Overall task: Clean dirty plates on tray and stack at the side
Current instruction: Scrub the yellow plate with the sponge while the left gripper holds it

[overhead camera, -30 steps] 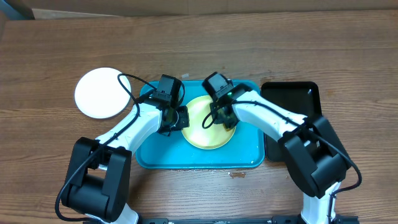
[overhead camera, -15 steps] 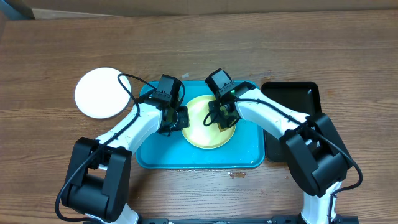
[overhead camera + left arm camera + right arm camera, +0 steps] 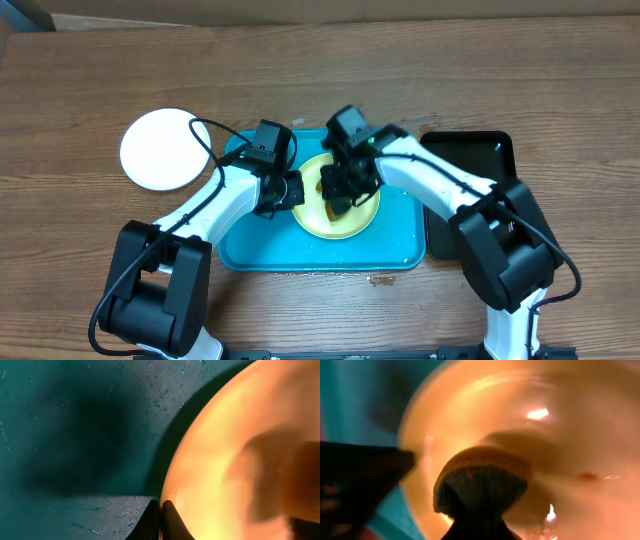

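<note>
A pale yellow-green plate (image 3: 352, 222) lies on the turquoise tray (image 3: 320, 256). My left gripper (image 3: 291, 190) is shut on the plate's left rim; in the left wrist view its fingers (image 3: 161, 512) pinch the rim of the plate (image 3: 225, 450) above the tray floor (image 3: 75, 435). My right gripper (image 3: 338, 192) is shut on a dark scrub sponge with a yellow layer (image 3: 480, 480) and holds it just above the plate (image 3: 570, 425). A small reddish smear (image 3: 587, 476) lies beside the sponge. A white plate (image 3: 160, 150) rests on the table at the left. No other plate shows.
A narrow black tray (image 3: 470, 160) stands right of the turquoise tray. The tray floor is wet with small droplets. In the right wrist view my left gripper shows as a dark shape (image 3: 360, 475) at the plate's left edge.
My right gripper has swept the sponge left and toward the middle of the yellow-green plate. The left gripper and the plate have stayed put.
</note>
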Available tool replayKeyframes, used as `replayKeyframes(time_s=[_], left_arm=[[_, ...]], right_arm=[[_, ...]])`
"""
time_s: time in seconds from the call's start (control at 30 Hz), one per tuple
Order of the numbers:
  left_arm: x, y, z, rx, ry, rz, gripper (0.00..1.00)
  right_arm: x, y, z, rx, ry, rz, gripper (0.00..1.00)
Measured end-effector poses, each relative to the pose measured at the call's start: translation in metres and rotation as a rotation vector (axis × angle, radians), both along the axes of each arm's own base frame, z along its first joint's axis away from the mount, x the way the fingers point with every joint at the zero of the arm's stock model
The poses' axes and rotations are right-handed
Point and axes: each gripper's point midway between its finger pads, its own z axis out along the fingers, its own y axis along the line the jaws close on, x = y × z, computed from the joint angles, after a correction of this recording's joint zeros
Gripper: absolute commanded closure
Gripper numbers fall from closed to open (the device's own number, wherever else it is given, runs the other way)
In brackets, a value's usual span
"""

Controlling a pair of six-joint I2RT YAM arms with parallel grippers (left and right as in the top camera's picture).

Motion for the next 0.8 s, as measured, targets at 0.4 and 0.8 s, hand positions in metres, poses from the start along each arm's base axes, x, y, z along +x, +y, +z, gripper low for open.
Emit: replayKeyframes(time_s=[0.4, 0.8], left_arm=[[0.000, 0.000, 0.000, 0.001, 0.001, 0.000, 0.96], [0.001, 0.000, 0.001, -0.001, -0.004, 0.000, 0.96]], right_arm=[[0.049, -0.124, 0.080, -0.052, -0.027, -0.225, 0.96], [0.066, -0.227, 0.075, -0.117, 0.016, -0.460, 0.96]])
